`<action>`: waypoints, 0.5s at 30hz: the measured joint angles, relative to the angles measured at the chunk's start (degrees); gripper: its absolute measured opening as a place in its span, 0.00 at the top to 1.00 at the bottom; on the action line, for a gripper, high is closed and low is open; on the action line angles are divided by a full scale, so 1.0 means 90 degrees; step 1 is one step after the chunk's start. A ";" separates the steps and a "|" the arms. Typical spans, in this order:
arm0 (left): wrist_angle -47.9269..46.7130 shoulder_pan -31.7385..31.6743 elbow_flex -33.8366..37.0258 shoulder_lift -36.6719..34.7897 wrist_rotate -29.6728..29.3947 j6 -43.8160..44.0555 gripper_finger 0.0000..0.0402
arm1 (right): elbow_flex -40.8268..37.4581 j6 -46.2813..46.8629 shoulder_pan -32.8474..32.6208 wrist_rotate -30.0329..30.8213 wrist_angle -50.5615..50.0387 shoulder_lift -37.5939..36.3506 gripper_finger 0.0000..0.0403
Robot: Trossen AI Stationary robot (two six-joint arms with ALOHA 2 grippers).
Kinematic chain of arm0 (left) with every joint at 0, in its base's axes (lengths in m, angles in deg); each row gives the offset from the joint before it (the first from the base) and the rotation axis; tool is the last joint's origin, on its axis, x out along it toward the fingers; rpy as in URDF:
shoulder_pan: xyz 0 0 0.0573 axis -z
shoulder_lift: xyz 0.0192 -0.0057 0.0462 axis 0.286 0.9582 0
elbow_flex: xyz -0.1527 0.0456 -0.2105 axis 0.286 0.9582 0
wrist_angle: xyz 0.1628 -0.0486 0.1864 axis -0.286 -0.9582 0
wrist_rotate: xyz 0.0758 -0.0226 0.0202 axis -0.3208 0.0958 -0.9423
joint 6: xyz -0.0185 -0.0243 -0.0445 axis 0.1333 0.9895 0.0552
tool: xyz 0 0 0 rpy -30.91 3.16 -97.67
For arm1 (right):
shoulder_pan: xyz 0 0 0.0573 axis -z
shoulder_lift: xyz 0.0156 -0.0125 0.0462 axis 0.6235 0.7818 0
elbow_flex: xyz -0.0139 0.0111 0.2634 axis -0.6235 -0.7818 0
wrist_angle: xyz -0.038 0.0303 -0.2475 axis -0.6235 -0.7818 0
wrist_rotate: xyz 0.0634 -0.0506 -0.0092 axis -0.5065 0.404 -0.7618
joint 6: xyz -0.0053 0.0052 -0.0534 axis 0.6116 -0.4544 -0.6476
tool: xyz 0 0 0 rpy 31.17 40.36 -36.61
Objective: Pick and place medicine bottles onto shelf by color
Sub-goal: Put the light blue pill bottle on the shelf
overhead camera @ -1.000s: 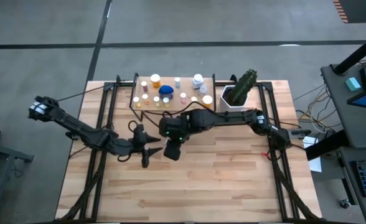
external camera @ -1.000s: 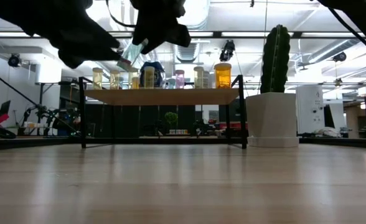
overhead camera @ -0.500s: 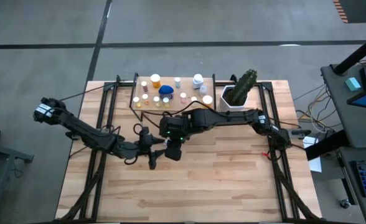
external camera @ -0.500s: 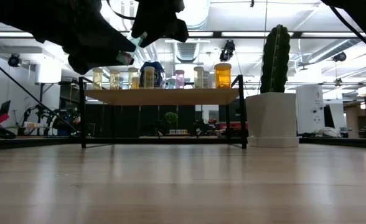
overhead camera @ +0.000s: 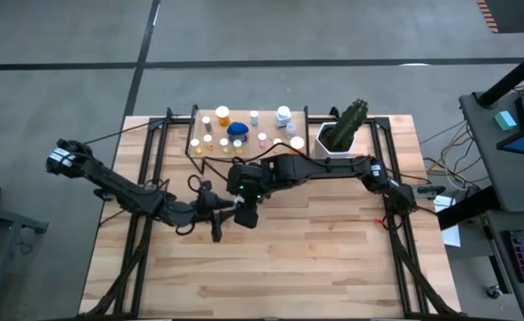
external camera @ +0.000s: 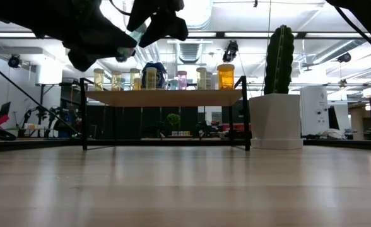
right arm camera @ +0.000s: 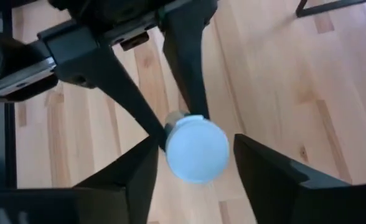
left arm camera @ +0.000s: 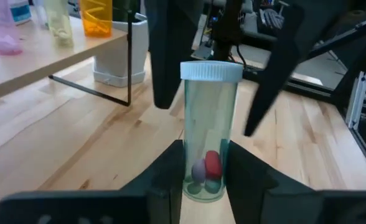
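My left jaws (left arm camera: 203, 180) still pinch the clear bottle (left arm camera: 209, 127), my spread right jaws (right arm camera: 192, 163) now straddling its cap at 12 o'clock.

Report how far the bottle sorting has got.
Done: about a dozen bottles already stand on the shelf. In hand: the left gripper clamps a clear bottle above the table, with the right gripper open around its white cap, apparently mid-handover. Left: shelving this one by color.
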 joint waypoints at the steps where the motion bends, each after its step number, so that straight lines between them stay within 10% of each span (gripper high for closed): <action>1: -0.0005 0.0000 0.0003 -0.0027 -0.0042 0.0000 0.81 | 0.0000 -0.0012 0.0000 0.0000 -0.0002 -0.0023 0.49; 15: 0.0238 -0.0002 -0.0023 -0.0673 -0.0560 -0.0653 0.77 | -0.0034 -0.1123 0.0000 0.1090 0.1074 -0.1209 0.43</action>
